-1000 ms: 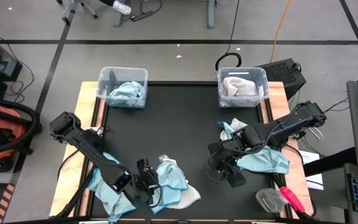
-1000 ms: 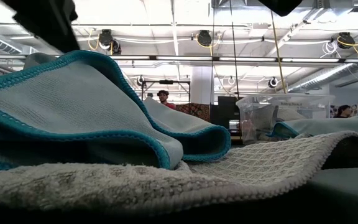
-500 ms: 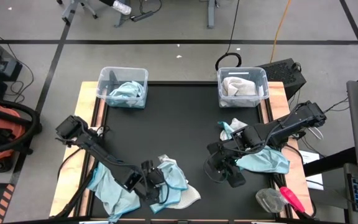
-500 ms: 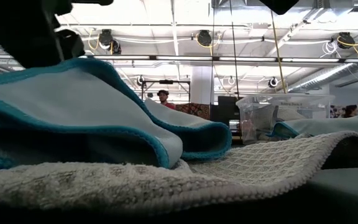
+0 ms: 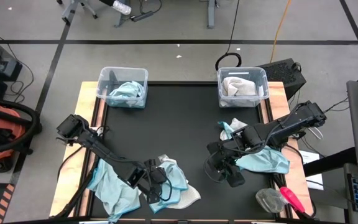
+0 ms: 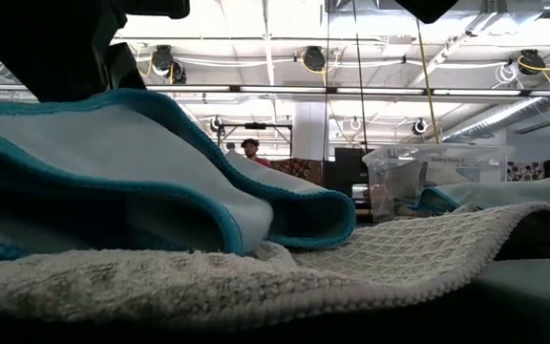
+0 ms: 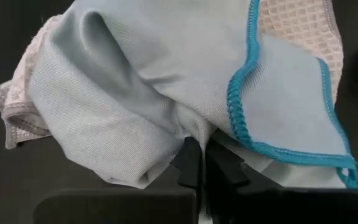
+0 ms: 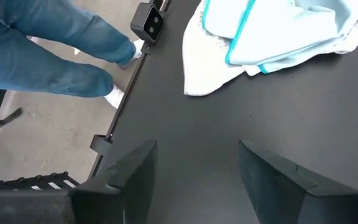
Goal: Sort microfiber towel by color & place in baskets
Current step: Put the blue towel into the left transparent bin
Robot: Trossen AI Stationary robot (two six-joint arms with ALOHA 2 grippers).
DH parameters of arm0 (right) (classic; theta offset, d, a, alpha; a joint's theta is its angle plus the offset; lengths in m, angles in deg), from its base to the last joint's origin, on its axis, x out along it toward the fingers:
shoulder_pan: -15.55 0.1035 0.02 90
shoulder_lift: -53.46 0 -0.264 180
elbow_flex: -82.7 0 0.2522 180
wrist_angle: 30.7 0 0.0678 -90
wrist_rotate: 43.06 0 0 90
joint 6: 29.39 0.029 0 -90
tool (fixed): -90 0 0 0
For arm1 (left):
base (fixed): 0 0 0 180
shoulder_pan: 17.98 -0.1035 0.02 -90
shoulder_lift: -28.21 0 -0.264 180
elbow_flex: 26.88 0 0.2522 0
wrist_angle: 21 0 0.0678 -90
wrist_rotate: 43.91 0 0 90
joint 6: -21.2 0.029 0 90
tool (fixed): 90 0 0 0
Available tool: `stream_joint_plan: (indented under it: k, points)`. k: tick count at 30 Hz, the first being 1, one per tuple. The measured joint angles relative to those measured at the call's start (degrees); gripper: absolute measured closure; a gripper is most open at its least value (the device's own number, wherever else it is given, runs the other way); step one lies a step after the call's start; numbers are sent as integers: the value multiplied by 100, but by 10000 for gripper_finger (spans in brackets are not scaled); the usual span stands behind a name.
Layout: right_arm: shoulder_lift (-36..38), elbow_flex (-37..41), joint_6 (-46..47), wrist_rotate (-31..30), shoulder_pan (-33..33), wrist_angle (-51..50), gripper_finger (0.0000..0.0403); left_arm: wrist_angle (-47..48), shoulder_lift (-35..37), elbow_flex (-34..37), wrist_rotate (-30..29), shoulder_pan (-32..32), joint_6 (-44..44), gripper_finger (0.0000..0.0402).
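**Op:** Near the front edge of the mat (image 5: 166, 118), left of centre, I have the left gripper (image 5: 156, 182) down in the towel pile (image 5: 169, 180). On the left wrist view its fingers (image 7: 190, 163) are pinched together on a fold of the blue towel (image 7: 135, 81).

**Desk:** What else is in that pile?

**Op:** A white waffle-weave towel (image 7: 297, 25) lies under the blue one, and its corner pokes out to the right of the pile on the high view. From the low view I see the teal-edged blue towel (image 6: 141, 182) draped over the white one (image 6: 285, 277), with the dark arm above it.

**Desk:** And the right arm?

**Op:** The right gripper (image 5: 225, 171) is held high over bare mat at right of centre. Its fingers (image 8: 135, 168) are spread wide with nothing between them. A second blue towel (image 5: 263, 160) lies just right of it, and a small blue-and-white bundle (image 5: 232, 129) is just beyond it.

**Desk:** Baskets?

**Op:** Both are at the far edge, well apart. The left basket (image 5: 123, 87) holds blue cloth, the right basket (image 5: 242, 86) holds white cloth.

**Desk:** Anything loose elsewhere?

**Op:** A third blue towel (image 5: 107, 190) hangs at the near left edge of the table, beside the left arm. The right wrist view also catches a person's legs in jeans (image 8: 48, 56) standing by the table.
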Motion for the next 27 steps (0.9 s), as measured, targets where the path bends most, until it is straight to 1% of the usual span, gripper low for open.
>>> stream_joint_plan:
  k: [4,6,9,12,17,21,27]
  points:
    - [0,0,-17,0,0,-1,189,45,0,-181,51,-23,118,394]
    - [0,0,-19,-1,0,0,189,219,23,-372,46,-34,236,396]
    - [0,0,-41,-3,0,0,189,666,52,-772,-10,-77,411,397]
    - [0,0,-42,-4,0,13,189,1457,71,-1299,-226,-121,619,398]
    - [165,2,-70,-21,-13,6,189,2775,150,-2337,-815,-229,894,399]
    - [430,2,-113,-346,-11,-35,189,3671,323,-3172,-1414,-339,895,399]
    - [894,2,-98,-724,-11,-35,189,4321,685,-4232,-2222,-430,897,399]
